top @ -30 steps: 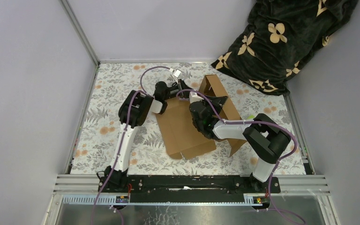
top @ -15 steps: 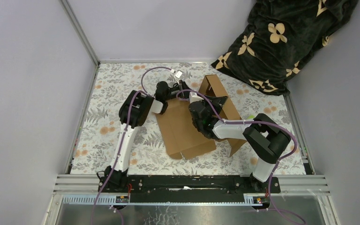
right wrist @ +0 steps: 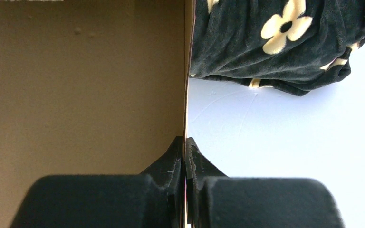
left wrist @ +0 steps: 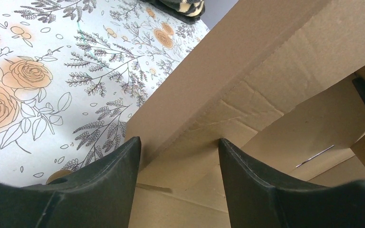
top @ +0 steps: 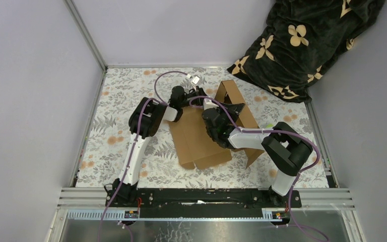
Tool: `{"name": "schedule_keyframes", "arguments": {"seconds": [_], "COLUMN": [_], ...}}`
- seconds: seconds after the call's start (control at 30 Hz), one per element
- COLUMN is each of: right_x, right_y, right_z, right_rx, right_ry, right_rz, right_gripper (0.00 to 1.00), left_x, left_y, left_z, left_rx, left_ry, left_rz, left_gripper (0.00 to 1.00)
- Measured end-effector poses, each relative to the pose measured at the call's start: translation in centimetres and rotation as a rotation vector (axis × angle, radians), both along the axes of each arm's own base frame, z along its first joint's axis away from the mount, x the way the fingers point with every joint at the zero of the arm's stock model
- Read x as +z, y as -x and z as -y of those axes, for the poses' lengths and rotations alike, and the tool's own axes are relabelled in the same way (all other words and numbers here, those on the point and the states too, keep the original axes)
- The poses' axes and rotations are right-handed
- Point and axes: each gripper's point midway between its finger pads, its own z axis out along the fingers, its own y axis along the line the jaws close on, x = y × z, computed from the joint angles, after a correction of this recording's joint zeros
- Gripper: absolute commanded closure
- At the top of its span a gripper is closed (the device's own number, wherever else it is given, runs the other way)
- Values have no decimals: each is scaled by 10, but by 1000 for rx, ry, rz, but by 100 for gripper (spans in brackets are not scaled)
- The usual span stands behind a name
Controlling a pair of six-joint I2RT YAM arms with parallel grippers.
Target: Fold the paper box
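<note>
The box [top: 199,143] lay in the middle of the table [top: 123,93], its base panel flat on the floral cover and its far and right-hand walls [top: 229,93] standing up toward the blanket [top: 302,45] at the upper right. Its long axis ran from the lower centre of the top view up and slightly left, with the open, unfolded end pointing toward the bottom of the frame.

The right end effector [right wrist: 185,142] was pinched shut on the thin edge of an upright wall, the cardboard sheet running straight up from between its fingertips. The left end effector [left wrist: 179,142] stood fairly wide, its fingers on either side of a creased edge at the box's upper-left corner, gripping nothing.

The likely trouble lay in that narrow pinch: a pull off the crease line could bend or tear the wall, or let the edge slip free so the wall sprang back flat. The left fingers, if they pressed sideways without closing, could shove the light sheet across the table and twist it against the right grip. A fold started off its score would probably leave the corner skewed.
</note>
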Motion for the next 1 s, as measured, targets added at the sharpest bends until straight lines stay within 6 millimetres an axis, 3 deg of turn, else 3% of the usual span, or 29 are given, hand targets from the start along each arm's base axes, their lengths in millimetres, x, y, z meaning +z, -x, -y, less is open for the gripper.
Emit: {"name": "schedule_keyframes", "arguments": {"seconds": [0.5, 0.57, 0.73, 1.0], "right_x": [0, 0, 1, 1], "right_y": [0, 0, 1, 1], "right_z": [0, 1, 1, 1], "right_rx": [-4, -6, -11, -14], "right_ry": [-2, 0, -5, -14], "right_rz": [-1, -3, 0, -1], "right_gripper": [100, 100, 100, 100], "left_x": [2, 2, 1, 0], "left_y": [-7, -8, -12, -15], "left_z": [9, 12, 16, 23], "left_rx": [47, 59, 99, 143], "left_ry": [-26, -30, -36, -41], "left_rz": [35, 39, 40, 38], "left_gripper": [52, 50, 34, 34]}}
